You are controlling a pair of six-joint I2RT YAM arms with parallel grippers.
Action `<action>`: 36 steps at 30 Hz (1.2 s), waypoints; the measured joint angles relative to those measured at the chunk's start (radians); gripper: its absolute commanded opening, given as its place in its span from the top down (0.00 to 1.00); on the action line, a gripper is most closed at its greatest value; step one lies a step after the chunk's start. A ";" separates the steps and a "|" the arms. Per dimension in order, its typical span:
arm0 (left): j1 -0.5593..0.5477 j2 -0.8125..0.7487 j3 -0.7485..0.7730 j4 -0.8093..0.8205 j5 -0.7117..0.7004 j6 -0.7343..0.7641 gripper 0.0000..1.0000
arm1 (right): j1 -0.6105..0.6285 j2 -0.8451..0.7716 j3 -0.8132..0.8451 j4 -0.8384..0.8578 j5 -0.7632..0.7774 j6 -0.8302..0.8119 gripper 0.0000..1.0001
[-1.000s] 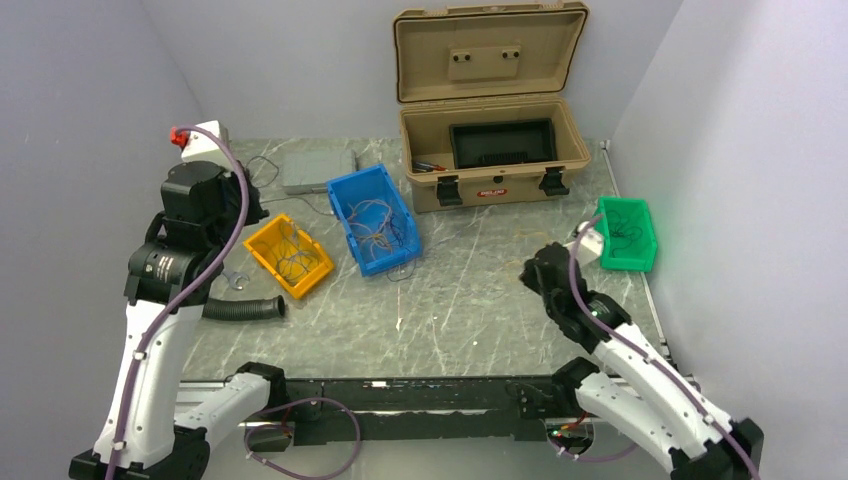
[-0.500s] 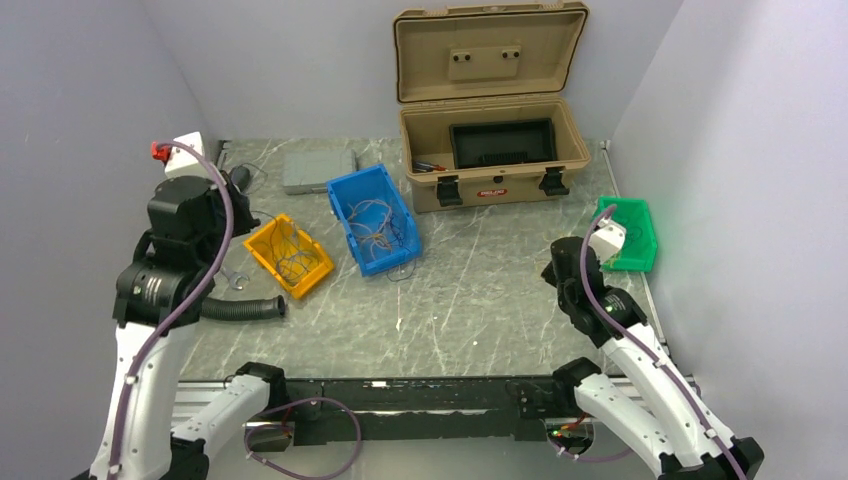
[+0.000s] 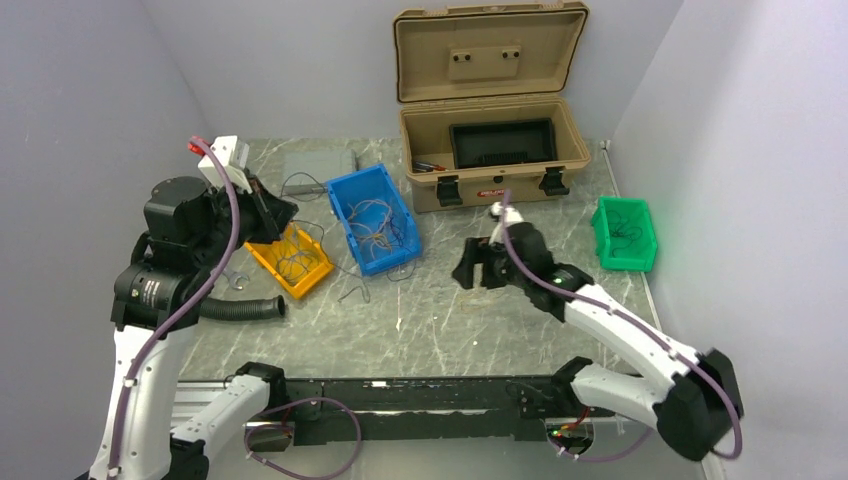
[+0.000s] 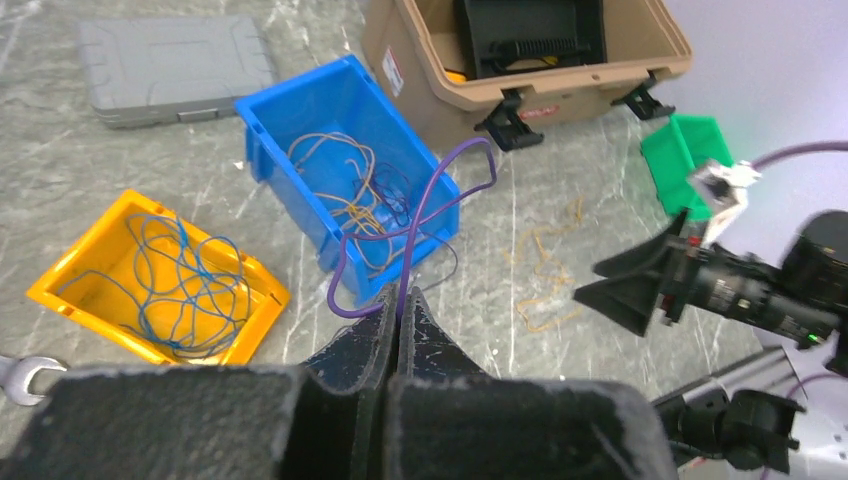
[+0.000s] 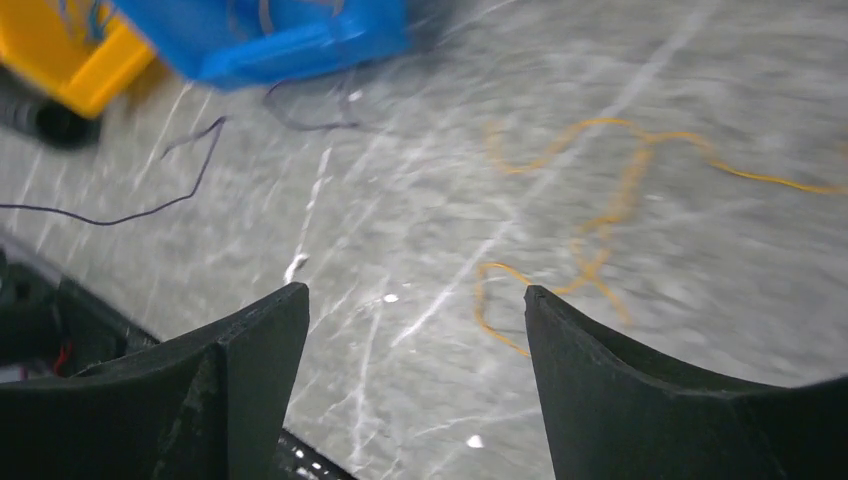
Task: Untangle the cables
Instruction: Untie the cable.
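My left gripper is shut on a thin purple cable that loops up from its tips in front of the blue bin. From above, the left gripper hangs over the yellow bin, and the strand trails down to the table. The blue bin holds a tangle of orange and purple cables. Blue cables lie in the yellow bin. My right gripper stands open and empty well above the table, beside a loose orange cable. It is near the table's middle.
An open tan case stands at the back. A green bin sits at the right edge. A grey flat box is at the back left. A black corrugated hose and a wrench lie at the left.
My right arm swung from the green bin to the table's middle and its jaws opened. My left gripper moved right, over the yellow bin, still shut.
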 measured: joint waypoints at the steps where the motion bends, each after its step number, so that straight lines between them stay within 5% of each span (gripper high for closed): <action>1: 0.000 -0.005 -0.007 -0.002 0.014 0.002 1.00 | 0.040 0.039 0.009 0.019 -0.009 -0.011 0.27; 5: 0.000 -0.025 -0.039 -0.003 0.076 0.013 1.00 | 0.129 0.195 0.059 0.127 -0.053 -0.026 0.31; 21: 0.000 -0.062 -0.105 -0.023 0.138 0.048 1.00 | 0.154 0.677 0.211 0.471 -0.130 0.008 0.47; 24: 0.000 -0.064 -0.113 -0.024 0.138 0.050 1.00 | 0.158 0.735 0.239 0.500 -0.137 0.015 0.62; 28: 0.000 -0.063 -0.115 -0.033 0.135 0.059 1.00 | 0.164 0.782 0.265 0.509 -0.141 0.030 0.98; 36: 0.000 -0.063 -0.119 -0.035 0.136 0.066 1.00 | 0.172 0.644 0.264 0.478 -0.140 0.043 1.00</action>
